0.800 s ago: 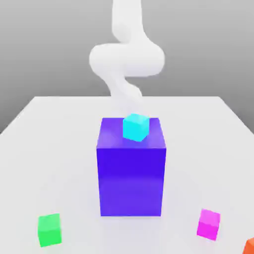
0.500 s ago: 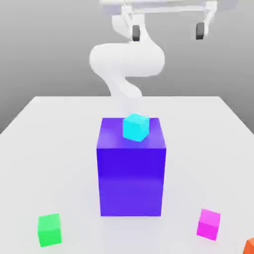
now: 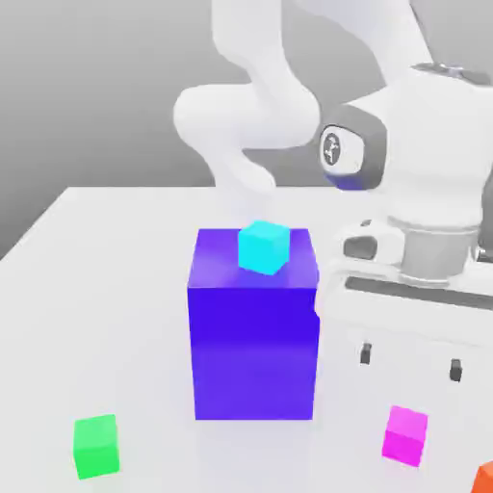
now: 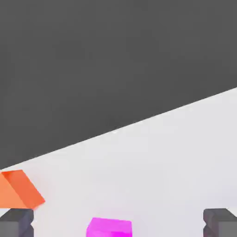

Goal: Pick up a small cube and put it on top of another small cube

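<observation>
The small magenta-pink cube [image 3: 405,435] rests on the white table near the front, at the exterior view's right; the hand view has the same cube [image 4: 110,227] between the two fingertips. My gripper [image 3: 409,362] hangs open a little above it, fingers spread wide with nothing between them. Its dark fingertips [image 4: 17,222] flank the cube in the hand view. A small cyan cube [image 3: 263,246] sits on top of the large blue-violet block [image 3: 254,327]. A small green cube [image 3: 95,446] lies at the front left.
An orange cube [image 3: 485,477] pokes in at the front right corner, close to the magenta one, and the same orange cube [image 4: 18,190] shows in the hand view. The tall blue-violet block stands just left of my hand. The table edge [image 4: 115,132] lies beyond.
The arm has swung down from the top of the picture to hover just above the magenta-pink cube, fingers still spread. None of the cubes moved.
</observation>
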You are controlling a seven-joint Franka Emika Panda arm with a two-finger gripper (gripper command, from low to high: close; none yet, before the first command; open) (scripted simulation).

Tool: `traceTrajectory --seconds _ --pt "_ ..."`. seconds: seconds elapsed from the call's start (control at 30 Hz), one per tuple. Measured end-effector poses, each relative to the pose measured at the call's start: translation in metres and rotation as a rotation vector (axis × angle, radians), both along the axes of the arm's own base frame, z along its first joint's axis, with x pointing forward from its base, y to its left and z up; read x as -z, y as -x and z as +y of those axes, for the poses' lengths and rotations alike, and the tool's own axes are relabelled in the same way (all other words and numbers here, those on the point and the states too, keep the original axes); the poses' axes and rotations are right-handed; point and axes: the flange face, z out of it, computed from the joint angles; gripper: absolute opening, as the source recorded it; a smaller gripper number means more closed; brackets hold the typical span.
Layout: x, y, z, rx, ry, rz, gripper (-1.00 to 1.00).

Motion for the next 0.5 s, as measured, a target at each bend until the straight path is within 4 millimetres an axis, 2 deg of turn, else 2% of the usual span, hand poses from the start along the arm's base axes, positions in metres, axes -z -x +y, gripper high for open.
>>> traceTrajectory --seconds 0.1,0.23,0.27,0.47,0.5 --pt "0.047 0.018 0.015 0.033 -0.013 0.066 0.00" --pt "0.099 0.021 0.018 0.039 -0.016 0.078 0.00" --pt "0.108 0.022 0.018 0.039 -0.015 0.078 -1.00" --pt "0.112 0.022 0.018 0.039 -0.016 0.077 -1.00" --pt "0.107 0.022 0.018 0.039 -0.016 0.077 -1.00"
